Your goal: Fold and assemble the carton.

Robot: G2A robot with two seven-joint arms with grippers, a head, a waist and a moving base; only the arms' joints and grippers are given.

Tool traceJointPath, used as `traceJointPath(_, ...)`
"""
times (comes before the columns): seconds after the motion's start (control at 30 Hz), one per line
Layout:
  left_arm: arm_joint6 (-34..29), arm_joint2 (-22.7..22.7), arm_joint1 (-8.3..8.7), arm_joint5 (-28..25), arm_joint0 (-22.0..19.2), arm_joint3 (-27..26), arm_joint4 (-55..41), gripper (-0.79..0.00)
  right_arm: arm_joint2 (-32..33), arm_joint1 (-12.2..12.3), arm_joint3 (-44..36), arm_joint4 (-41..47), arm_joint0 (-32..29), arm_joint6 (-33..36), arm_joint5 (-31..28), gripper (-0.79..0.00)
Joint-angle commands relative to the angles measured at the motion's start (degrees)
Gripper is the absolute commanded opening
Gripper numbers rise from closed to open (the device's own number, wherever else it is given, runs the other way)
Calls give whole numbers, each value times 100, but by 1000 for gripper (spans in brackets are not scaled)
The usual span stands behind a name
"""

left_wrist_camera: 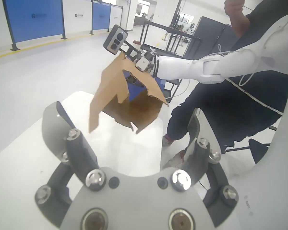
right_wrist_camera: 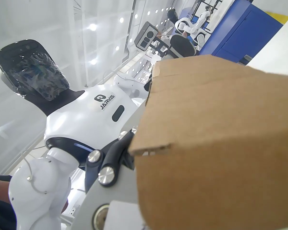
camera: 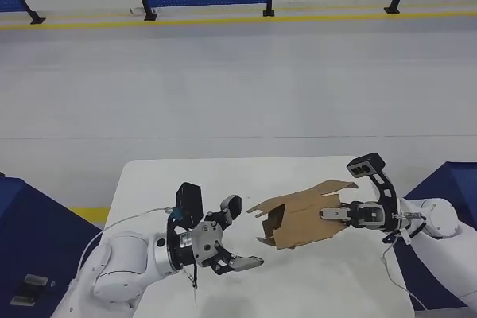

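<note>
Pale grey hall floor [camera: 238, 87] all round, with a yellow line [camera: 238, 19] and blue barriers [camera: 207, 4] far beyond the white table [camera: 222, 179]. Blue cabinets [camera: 16, 230] flanking the table on either side. Over the table's right half, lifted off its top: brown cardboard carton [camera: 302, 219], tilted and not yet squared up, panels half opened into a loose sleeve, flaps sticking out at odd angles. From the left wrist, seen hanging above the table's far end, one long flap drooping toward the tabletop, hollow inside turned toward the table's left, a patch of blue showing through the gap. Clamped on the carton's edge nearest the table's right side: right gripper [camera: 327, 214], closed on a cardboard panel, arm stretched in from beyond that side of the table. From the right wrist, cardboard pressed close against a dark finger link, the grip itself hidden behind the panel. Over the table's front left part, near the carton but clear of the cardboard: left gripper [camera: 244, 233], spread wide, nothing between its fingers, pointed across the table toward the carton's open end.
</note>
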Motion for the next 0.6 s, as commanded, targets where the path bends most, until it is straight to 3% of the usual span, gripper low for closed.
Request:
traceJointPath(0.0,-106,178,-3,-41,-60,-2,-114,0,69,-10,9,26,-40,47,46,-785)
traceJointPath(0.37,-263,655,-16,-51,-335,17,-459,0,322,-111,-1,64,-182,241,240,-785)
traceJointPath(0.57,-71,646,-18,-40,-406,-87,-209,0,392,-190,70,178,-181,376,375,-785)
